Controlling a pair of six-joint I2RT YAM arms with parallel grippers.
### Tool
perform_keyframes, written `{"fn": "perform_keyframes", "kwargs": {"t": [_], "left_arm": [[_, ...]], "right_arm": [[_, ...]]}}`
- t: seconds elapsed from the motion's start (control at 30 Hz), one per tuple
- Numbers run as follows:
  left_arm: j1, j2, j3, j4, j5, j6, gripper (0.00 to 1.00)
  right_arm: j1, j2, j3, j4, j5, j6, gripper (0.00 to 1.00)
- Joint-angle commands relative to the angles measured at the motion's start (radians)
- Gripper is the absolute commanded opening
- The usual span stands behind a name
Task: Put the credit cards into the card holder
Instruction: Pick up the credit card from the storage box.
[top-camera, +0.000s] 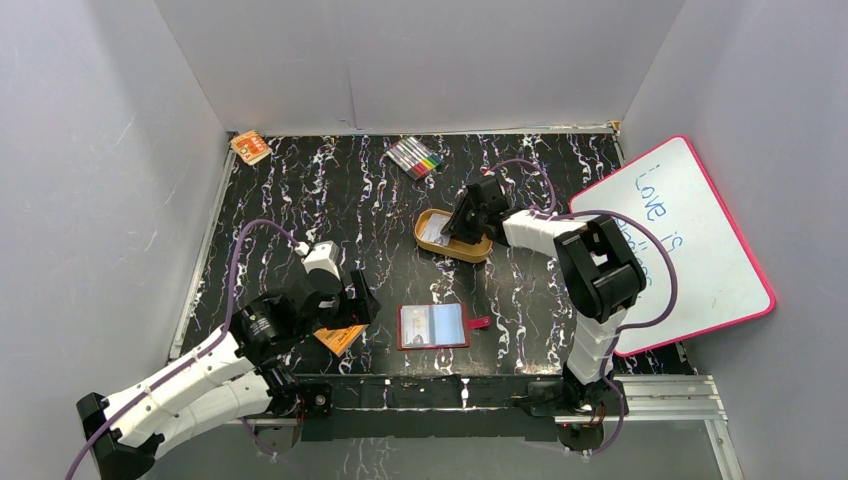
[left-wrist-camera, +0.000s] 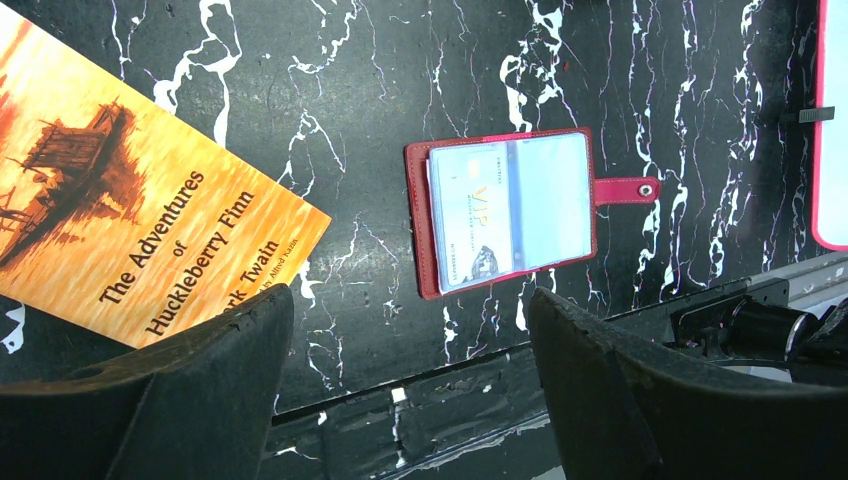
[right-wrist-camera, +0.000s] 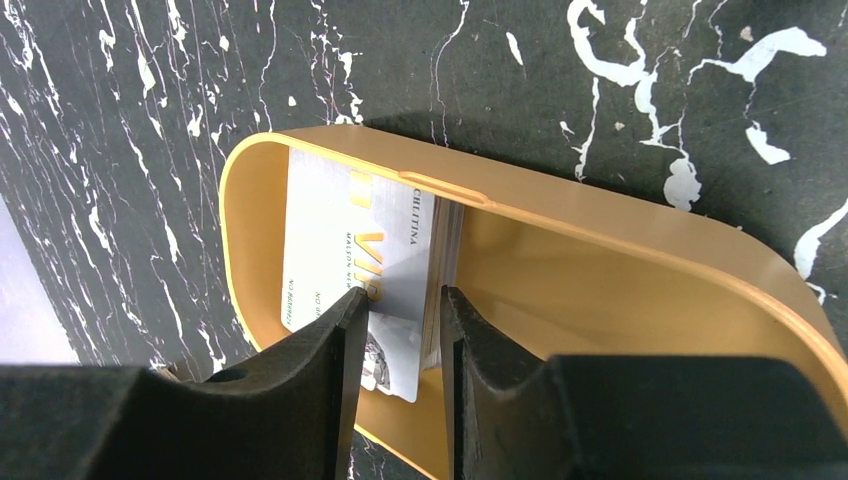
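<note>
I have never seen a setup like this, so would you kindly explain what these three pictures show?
Two robot arms are bolted at the near edge of a black table. The wide picture looks down from above; the other two come from a camera on each wrist. The left gripper hangs open and empty, near an orange booklet and an open red wallet with one card in a pocket. The right gripper reaches into a tan tin holding more cards, its jaws narrowed about them; whether it grips yet I cannot tell. Markers, a small orange box and a whiteboard sit at the edges.
</note>
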Motion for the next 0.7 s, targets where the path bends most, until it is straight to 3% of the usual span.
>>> {"fn": "perform_keyframes", "kwargs": {"t": [0.0, 0.4, 0.67], "left_arm": [[0.003, -0.008, -0.010, -0.016, -0.028, -0.001, 0.84], [0.003, 0.001, -0.013, -0.014, -0.025, 0.000, 0.84], [0.003, 0.004, -0.016, -0.010, -0.024, 0.001, 0.84]], "right_arm": [[-0.006, -0.048, -0.026, 0.029, 0.009, -0.014, 0.39], [-0.014, -0.086, -0.066, 0.039, 0.009, -0.021, 0.37], [-0.015, -0.104, -0.074, 0.042, 0.009, -0.023, 0.26]]}}
